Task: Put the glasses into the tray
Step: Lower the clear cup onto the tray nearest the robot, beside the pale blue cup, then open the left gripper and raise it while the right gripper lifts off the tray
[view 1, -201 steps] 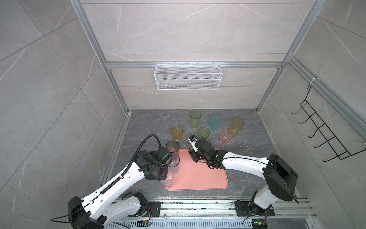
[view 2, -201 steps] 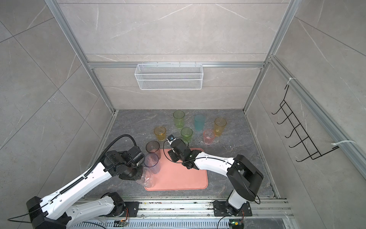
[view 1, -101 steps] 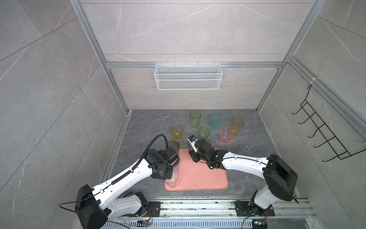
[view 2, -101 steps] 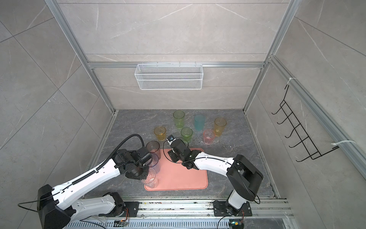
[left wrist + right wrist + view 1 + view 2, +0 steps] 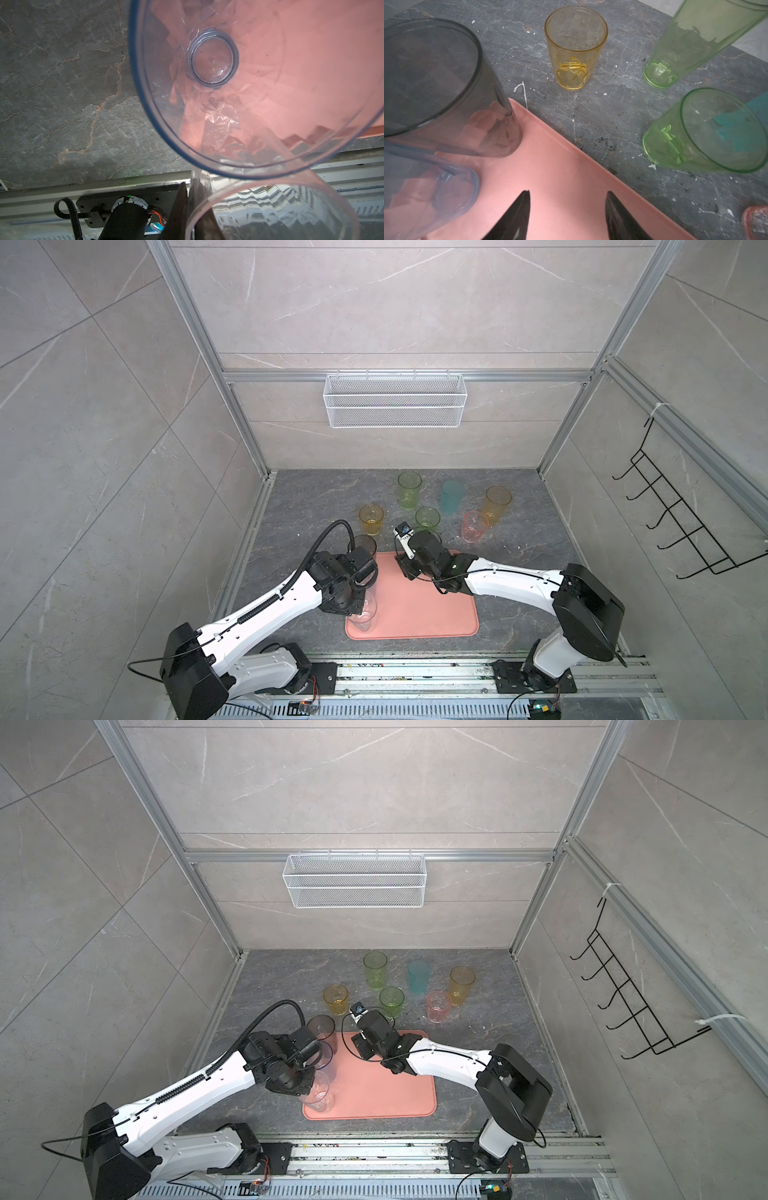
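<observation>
The salmon-pink tray (image 5: 428,614) (image 5: 386,1090) lies at the front middle of the floor. On its far left corner stands a smoky grey glass (image 5: 365,546) (image 5: 436,83), with a blue glass (image 5: 326,1060) (image 5: 214,62) just in front of it. My left gripper (image 5: 191,187) is shut on the rim wall of a clear glass (image 5: 362,614) (image 5: 270,212) at the tray's near left corner. My right gripper (image 5: 568,192) (image 5: 405,568) hovers open and empty over the tray's far left part. Behind the tray stand amber (image 5: 371,519), yellow-green (image 5: 409,489), green (image 5: 427,518), teal (image 5: 452,497), pink (image 5: 473,526) and orange (image 5: 496,504) glasses.
A white wire mesh basket (image 5: 395,400) hangs on the back wall. A black hook rack (image 5: 681,522) is fixed to the right wall. Aluminium rails (image 5: 415,672) run along the front edge, and tiled walls close the cell on three sides.
My left gripper has carried the clear glass a little to the right, onto the tray's near left corner. The right arm has stayed still.
</observation>
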Controlling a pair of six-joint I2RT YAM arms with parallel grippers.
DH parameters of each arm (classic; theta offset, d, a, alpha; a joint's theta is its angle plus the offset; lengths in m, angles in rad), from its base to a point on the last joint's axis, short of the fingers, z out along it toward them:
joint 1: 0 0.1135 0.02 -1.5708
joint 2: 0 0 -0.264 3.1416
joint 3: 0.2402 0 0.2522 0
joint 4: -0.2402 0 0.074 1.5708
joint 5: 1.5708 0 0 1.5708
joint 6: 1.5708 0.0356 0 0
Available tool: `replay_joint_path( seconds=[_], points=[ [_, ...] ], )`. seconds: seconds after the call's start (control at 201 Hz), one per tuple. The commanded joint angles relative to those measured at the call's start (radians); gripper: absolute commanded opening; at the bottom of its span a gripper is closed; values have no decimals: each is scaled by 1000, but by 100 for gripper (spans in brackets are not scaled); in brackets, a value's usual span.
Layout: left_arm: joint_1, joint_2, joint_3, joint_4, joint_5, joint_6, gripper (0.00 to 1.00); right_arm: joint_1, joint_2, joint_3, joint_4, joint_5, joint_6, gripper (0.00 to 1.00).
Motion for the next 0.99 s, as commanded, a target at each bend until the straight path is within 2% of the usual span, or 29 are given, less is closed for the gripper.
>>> replay_joint_path(
  seconds=[0.0,0.418,0.687,0.986],
  points=[
    [-5,1,43,-11,-7,12,10,8,14,24,-23,13,-9,60],
    [-6,-5,73,-25,-9,9,26,11,12,24,-26,23,-13,60],
    [-5,-13,175,-89,-62,16,39,12,0,18,-24,35,-14,60],
    [-1,-1,362,-184,-271,49,60,10,-106,-32,-10,103,-25,62]
  ],
)
